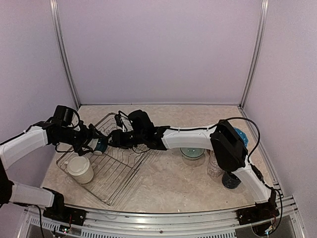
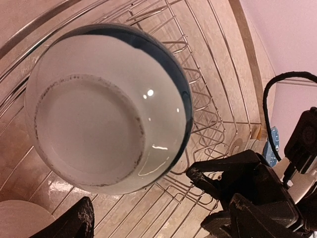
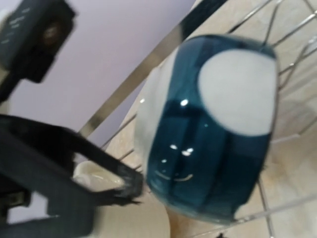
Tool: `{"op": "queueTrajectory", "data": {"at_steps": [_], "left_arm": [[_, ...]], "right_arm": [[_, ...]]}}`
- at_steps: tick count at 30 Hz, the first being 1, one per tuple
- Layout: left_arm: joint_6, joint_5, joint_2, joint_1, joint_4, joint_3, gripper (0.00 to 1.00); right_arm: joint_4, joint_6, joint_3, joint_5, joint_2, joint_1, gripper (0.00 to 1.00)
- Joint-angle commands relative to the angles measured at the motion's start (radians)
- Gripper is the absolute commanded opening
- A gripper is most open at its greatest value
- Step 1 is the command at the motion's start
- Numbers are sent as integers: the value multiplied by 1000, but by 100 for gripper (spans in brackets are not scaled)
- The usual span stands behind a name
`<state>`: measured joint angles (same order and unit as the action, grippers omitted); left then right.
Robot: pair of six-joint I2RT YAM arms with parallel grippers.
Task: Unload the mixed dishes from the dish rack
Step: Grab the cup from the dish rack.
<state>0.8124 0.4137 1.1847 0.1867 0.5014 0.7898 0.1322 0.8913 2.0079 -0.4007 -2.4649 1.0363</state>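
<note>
The silver wire dish rack (image 1: 121,176) lies at the left. A small teal and white bowl (image 1: 101,145) stands on edge among its prongs; the left wrist view shows its white underside (image 2: 99,114), the right wrist view its teal side (image 3: 213,134). My left gripper (image 1: 91,141) is open just left of the bowl, its fingertips (image 2: 74,220) short of it. My right gripper (image 1: 116,139) is open at the bowl's right, one fingertip (image 3: 130,191) close by its rim. A cream mug (image 1: 80,168) stands upside down in the rack.
Right of the rack on the table are a pale bowl (image 1: 192,152), a clear glass (image 1: 214,166), a navy mug (image 1: 231,179) and a blue plate (image 1: 241,135) partly behind my right arm. The walls stand close on three sides.
</note>
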Motion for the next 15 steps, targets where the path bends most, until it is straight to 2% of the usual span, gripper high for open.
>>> {"op": "queueTrajectory", "data": {"at_steps": [1, 5, 8, 11, 15], "left_arm": [[-44, -80, -50, 2, 94, 37, 92], [-104, -169, -33, 21, 197, 119, 99], [-121, -284, 13, 85, 285, 197, 99], [-119, -455, 80, 174, 349, 273, 99], [-108, -588, 156, 242, 401, 346, 99]], "right_arm": [[46, 3, -61, 39, 80, -10, 48], [-91, -129, -62, 53, 131, -10, 55], [-174, -205, -112, 87, 197, -10, 60], [-191, -265, -211, 130, 297, -11, 65], [-214, -326, -365, 216, 450, -13, 72]]}}
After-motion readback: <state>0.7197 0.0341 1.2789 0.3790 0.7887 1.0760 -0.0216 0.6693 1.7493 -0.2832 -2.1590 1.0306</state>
